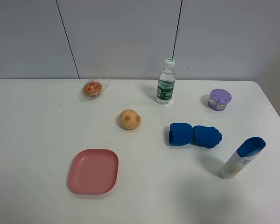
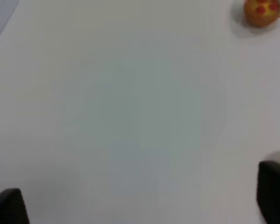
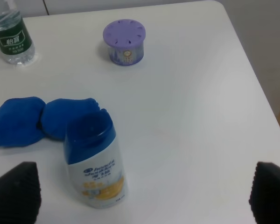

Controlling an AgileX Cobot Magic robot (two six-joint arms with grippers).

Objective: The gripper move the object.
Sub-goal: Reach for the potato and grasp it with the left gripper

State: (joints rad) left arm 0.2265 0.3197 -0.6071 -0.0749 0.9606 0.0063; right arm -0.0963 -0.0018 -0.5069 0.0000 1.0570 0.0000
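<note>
- Object (image 1: 129, 119), the tan spotted ball, sits on the white bench (image 1: 37, 121) roughly mid-surface, between the pink plate (image 1: 93, 171) and the wrapped pastry (image 1: 92, 88), touching neither.
- Bench is plain white with a rounded far-right corner, and behind it are pale grey wall panels (image 1: 121, 37) with dark seams.
- Left tool (image 2: 140, 205) is spread wide over bare bench, holding nothing.
- Right tool (image 3: 142, 193) is also wide and empty, near the shampoo bottle (image 3: 93, 163).
</note>
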